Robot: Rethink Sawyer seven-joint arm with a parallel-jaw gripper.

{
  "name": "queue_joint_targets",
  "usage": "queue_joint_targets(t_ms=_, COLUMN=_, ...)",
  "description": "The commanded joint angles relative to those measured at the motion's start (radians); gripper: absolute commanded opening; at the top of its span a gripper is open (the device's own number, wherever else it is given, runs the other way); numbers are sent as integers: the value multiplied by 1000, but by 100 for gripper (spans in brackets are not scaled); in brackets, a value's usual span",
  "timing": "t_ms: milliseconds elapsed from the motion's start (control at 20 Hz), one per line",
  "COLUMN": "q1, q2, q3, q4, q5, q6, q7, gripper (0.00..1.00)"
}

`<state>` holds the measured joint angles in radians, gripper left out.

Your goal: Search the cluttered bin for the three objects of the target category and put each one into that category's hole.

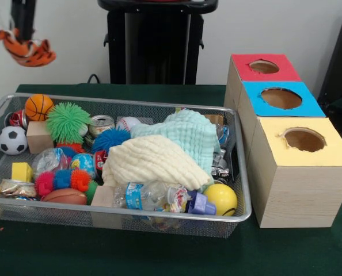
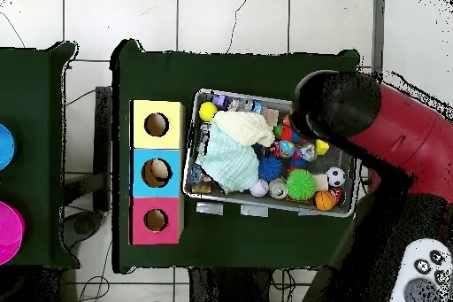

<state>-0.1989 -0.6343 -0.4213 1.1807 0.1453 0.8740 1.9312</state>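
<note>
My gripper (image 1: pixel 22 34) hangs high above the left end of the wire bin (image 1: pixel 159 214), shut on an orange, black-striped plush toy (image 1: pixel 27 52) that dangles below it. In the overhead view the red and black arm (image 2: pixel 363 117) covers the bin's right part and hides the gripper. Three boxes stand beside the bin, with a red-topped hole (image 1: pixel 263 66), a blue-topped hole (image 1: pixel 281 98) and a yellow-topped hole (image 1: pixel 304 140). Something pale lies inside the blue box's hole (image 2: pixel 157 173).
The bin holds a basketball (image 1: pixel 39 106), a green spiky ball (image 1: pixel 68 122), a soccer ball (image 1: pixel 12 140), a can (image 1: pixel 101 123), a mint cloth (image 1: pixel 189 132), a cream cloth (image 1: pixel 154 161), a plastic bottle (image 1: pixel 145 195) and a yellow ball (image 1: pixel 220 199).
</note>
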Motion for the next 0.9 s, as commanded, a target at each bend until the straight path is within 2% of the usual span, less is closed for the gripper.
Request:
queue_joint_targets(t_ms=50, q1=72, q2=-2, q3=30, q4=223, q5=37, q6=89, q7=286, gripper=0)
queue_joint_targets(t_ms=400, q1=138, q2=-4, q3=1, q4=255, q5=92, q6=98, q7=373, gripper=0)
queue_joint_targets(t_ms=900, q1=289, q2=0, q3=-72, q4=266, q5=162, q6=168, q7=576, gripper=0)
